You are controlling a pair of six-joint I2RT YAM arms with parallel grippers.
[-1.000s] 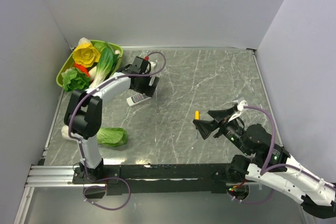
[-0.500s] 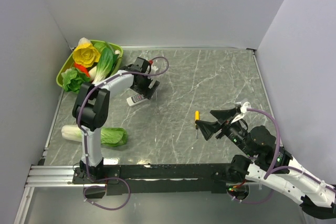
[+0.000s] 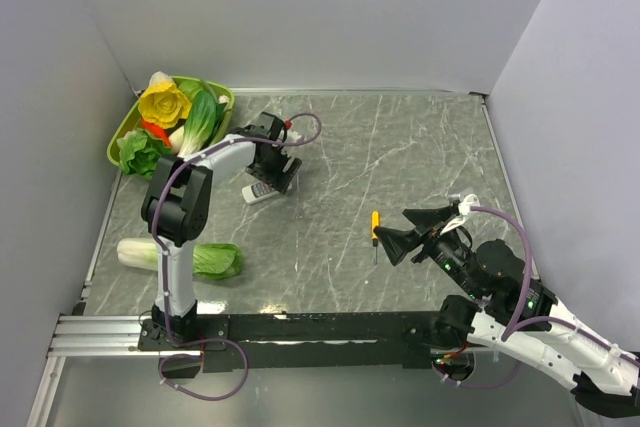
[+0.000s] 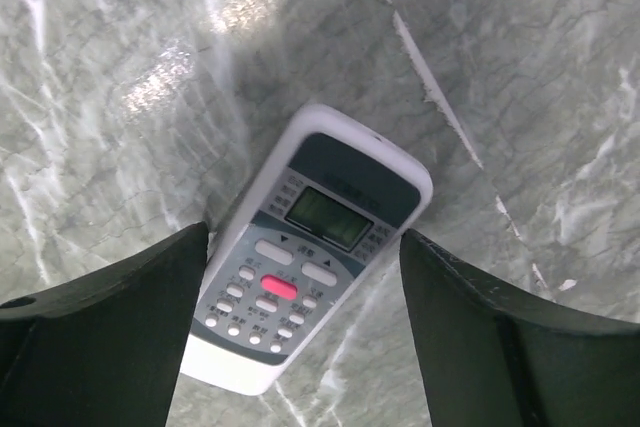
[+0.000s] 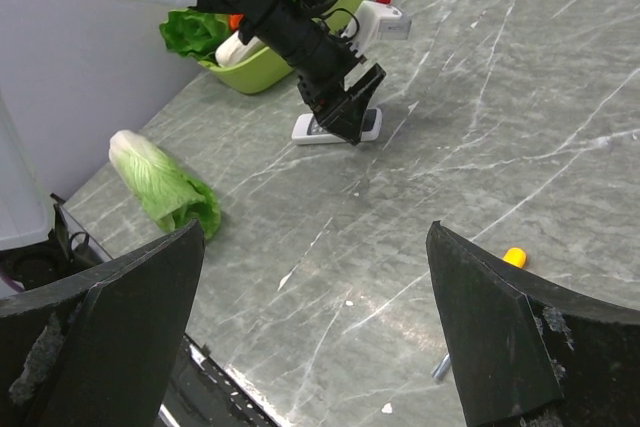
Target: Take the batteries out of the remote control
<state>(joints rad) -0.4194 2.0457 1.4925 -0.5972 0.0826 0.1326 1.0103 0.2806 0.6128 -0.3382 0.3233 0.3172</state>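
Observation:
The remote control lies face up on the marble table, buttons and display showing, white with a grey face and one red button. My left gripper is low over it, open, one finger on each long side. The left finger overlaps the remote's edge; the right finger stands apart from it. In the right wrist view the remote shows partly under the left fingers. The batteries are hidden. My right gripper hangs open and empty over bare table at the front right.
A yellow-handled screwdriver lies just left of my right gripper. A leafy green vegetable lies at the front left. A green basket of vegetables stands in the back left corner. Walls close in three sides.
My left gripper has come down around the remote and its jaws have narrowed slightly. The right gripper drew back a little from the screwdriver, then held still.

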